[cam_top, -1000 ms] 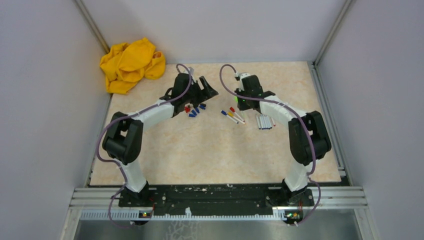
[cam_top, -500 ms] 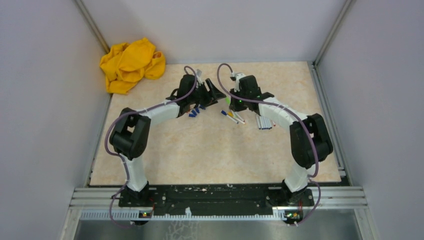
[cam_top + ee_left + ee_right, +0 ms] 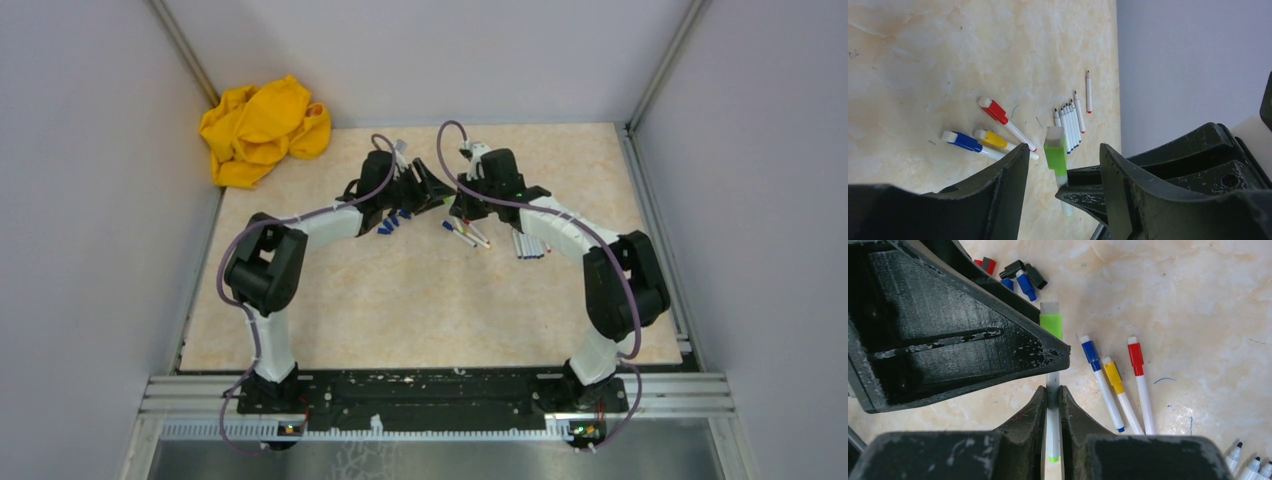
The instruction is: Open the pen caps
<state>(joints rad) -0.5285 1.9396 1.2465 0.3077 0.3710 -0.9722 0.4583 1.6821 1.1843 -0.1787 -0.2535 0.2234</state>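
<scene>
Arms bend inward, left hand [image 3: 1063, 155] jaws parted, right hand [image 3: 1052, 392] pinched narrow, tips seemingly touching.

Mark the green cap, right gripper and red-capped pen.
green cap [image 3: 1050, 326]: right wrist view, its green side.
right gripper [image 3: 1052, 391]: right wrist view, midway between fingertips.
red-capped pen [image 3: 1135, 355]: right wrist view, its red cap.

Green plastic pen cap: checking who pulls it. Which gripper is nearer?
Left. The left gripper straddles the green plastic pen cap, jaws open; the right gripper is shut on the thin white pen barrel next to it.
</scene>
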